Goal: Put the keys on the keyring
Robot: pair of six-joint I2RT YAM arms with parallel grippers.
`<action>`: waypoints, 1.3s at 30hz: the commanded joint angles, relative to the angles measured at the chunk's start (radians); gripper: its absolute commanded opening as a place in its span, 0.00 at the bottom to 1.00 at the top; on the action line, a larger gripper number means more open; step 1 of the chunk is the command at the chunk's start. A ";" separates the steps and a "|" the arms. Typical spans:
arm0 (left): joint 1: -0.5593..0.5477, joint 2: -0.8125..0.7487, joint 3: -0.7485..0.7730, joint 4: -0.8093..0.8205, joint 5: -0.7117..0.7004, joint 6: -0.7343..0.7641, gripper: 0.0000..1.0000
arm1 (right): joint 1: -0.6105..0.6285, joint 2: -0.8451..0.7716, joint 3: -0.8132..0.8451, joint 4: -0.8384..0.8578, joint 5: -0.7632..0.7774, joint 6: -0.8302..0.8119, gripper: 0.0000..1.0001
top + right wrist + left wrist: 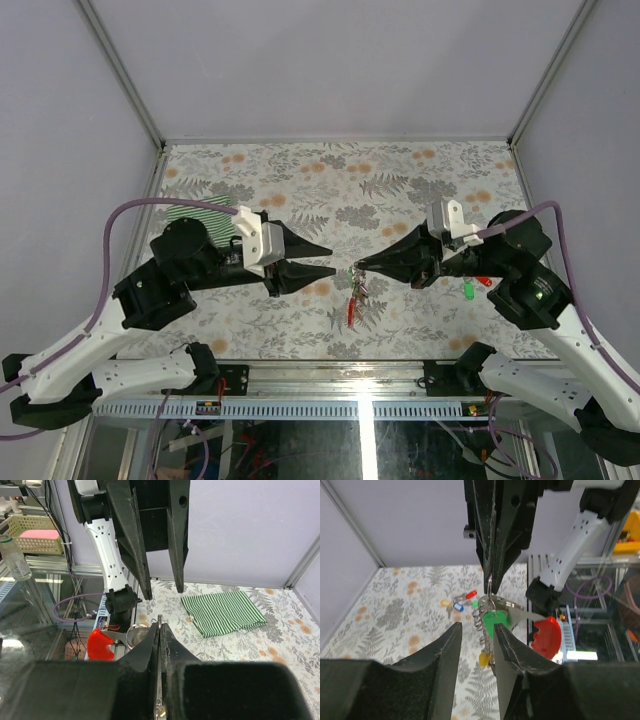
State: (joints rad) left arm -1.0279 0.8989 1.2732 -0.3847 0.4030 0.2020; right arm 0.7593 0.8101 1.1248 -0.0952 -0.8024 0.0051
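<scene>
Two risks were flagged. The keyring [520, 612] was pinched only by its thin wire loop, at the very tips of the right gripper [490, 577], whose jaws were seen pressed fully together on it. A sideways nudge from the left gripper [477, 628] could twist the loop out of that pinch, and the bunch would be dropped onto the table [300, 180]. The bunch was also hung free, so any swing or spin would likely spoil a grab at it

Position: the keyring was hung straight below the right tips, in the air between the two arms. It was placed just ahead of the left jaws, which were parted with nothing between them. In the left wrist view the bunch was nearest that gripper's right-hand finger, and contact could not be told. A green key [495, 621] and a yellow key [484, 659] appeared already threaded on, with a red-headed key swung out to one side. Loose keys [473, 287] were left on the table beside the right arm, well apart from both sets of jaws
</scene>
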 commanded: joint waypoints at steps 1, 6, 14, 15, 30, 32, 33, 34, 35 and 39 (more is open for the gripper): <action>-0.006 -0.027 -0.089 0.350 -0.001 -0.138 0.34 | 0.001 -0.010 0.018 0.148 0.036 0.049 0.00; -0.006 -0.033 -0.146 0.430 0.005 -0.183 0.36 | 0.002 -0.014 0.017 0.171 0.078 0.069 0.00; -0.005 -0.027 -0.164 0.452 -0.010 -0.181 0.36 | 0.001 -0.016 0.016 0.180 0.076 0.080 0.00; -0.007 -0.025 -0.164 0.452 -0.011 -0.179 0.36 | 0.001 -0.015 0.016 0.178 0.075 0.081 0.00; -0.006 0.023 -0.157 0.474 0.042 -0.201 0.36 | 0.001 -0.019 0.013 0.183 0.078 0.081 0.00; -0.006 0.027 -0.159 0.471 0.038 -0.199 0.35 | 0.000 -0.021 0.012 0.186 0.080 0.081 0.00; -0.006 0.025 -0.159 0.472 0.036 -0.198 0.34 | 0.001 -0.023 0.011 0.186 0.081 0.081 0.00; -0.006 0.026 -0.160 0.472 0.034 -0.199 0.32 | 0.001 -0.024 0.011 0.186 0.082 0.081 0.00; -0.006 0.025 -0.162 0.471 0.032 -0.197 0.30 | 0.001 -0.024 0.010 0.187 0.081 0.081 0.00; -0.007 0.025 -0.166 0.468 0.022 -0.193 0.25 | 0.001 -0.025 0.011 0.186 0.081 0.082 0.00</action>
State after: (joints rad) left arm -1.0279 0.9260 1.1126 0.0135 0.4290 0.0139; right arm 0.7593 0.8024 1.1225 0.0025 -0.7418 0.0792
